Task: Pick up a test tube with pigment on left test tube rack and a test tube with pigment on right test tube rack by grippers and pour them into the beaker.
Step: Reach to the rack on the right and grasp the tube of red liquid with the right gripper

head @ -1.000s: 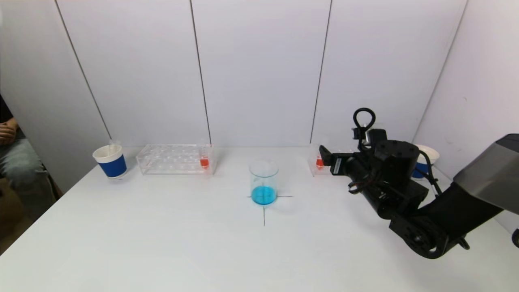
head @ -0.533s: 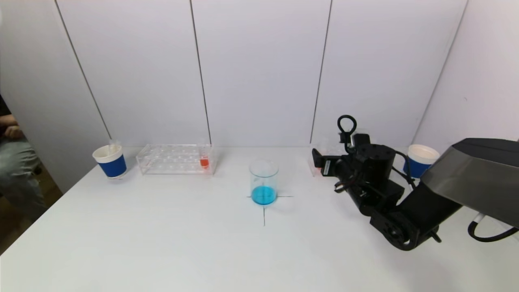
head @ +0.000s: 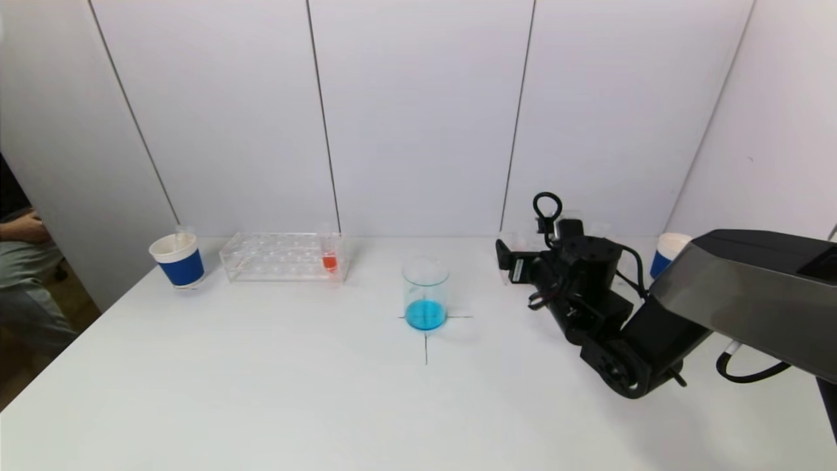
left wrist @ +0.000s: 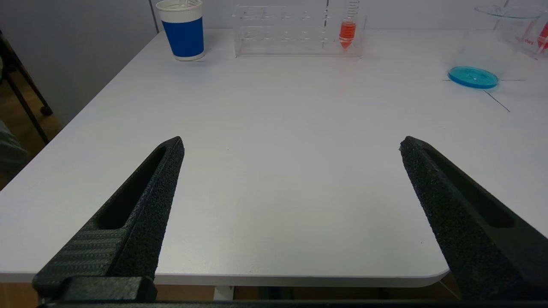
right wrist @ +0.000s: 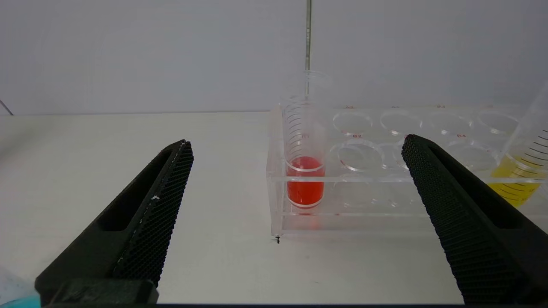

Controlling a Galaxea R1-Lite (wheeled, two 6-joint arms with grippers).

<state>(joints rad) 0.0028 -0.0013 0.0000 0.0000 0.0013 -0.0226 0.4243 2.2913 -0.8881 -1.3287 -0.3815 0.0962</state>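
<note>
A glass beaker with blue liquid stands at the table's centre mark. The clear left rack holds a tube of red pigment at its right end. My right gripper is open just in front of the clear right rack. In the right wrist view its jaws stand wide apart, and a red pigment tube in the rack's near corner lies ahead between them, untouched. A yellow pigment tube stands further along that rack. My left gripper is open and empty over the table's near left edge.
A blue paper cup stands left of the left rack. Another blue cup stands at the far right, partly behind my right arm. A person's arm shows at the left edge, off the table. White walls close the back and right.
My right arm has moved left and toward the back, closing on the right rack. It now hides that rack's red tube in the head view. The left arm has not moved.
</note>
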